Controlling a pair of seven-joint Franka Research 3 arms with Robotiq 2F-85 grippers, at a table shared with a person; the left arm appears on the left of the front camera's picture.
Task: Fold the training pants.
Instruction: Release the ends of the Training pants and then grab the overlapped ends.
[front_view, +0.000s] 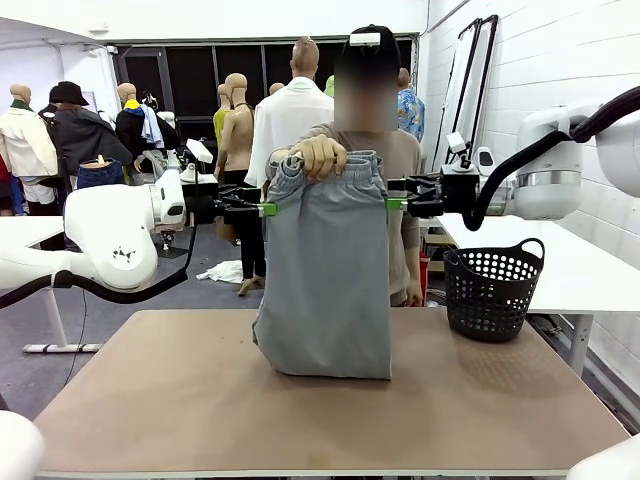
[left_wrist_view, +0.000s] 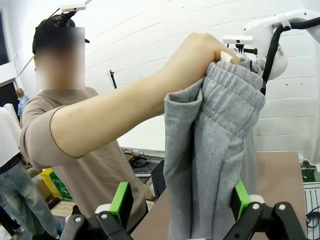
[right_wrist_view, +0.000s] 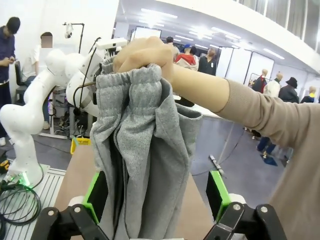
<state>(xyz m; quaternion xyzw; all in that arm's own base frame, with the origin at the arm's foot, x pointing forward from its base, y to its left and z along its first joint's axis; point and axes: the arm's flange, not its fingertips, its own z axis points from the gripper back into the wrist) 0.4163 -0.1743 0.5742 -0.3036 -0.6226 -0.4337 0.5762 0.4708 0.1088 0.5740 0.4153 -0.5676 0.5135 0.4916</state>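
The training pants (front_view: 325, 270) hang folded from the person's hand (front_view: 318, 153) at 12 o'clock, with the lower edge on the table (front_view: 150, 400). The left gripper (left_wrist_view: 181, 202) at 9 o'clock and the right gripper (right_wrist_view: 156, 195) at 3 o'clock straddle them, jaws wide, gripping nothing. Risk: if the hand releases now, the fabric will likely slump and unfold.

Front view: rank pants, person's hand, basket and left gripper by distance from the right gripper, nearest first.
1. Pants: right at the right gripper fingertips, on its picture-left side.
2. Person's hand: up and to the left, gripping the waistband.
3. Left gripper and basket: too close to call. The gripper is across the pants, the basket low on the right.
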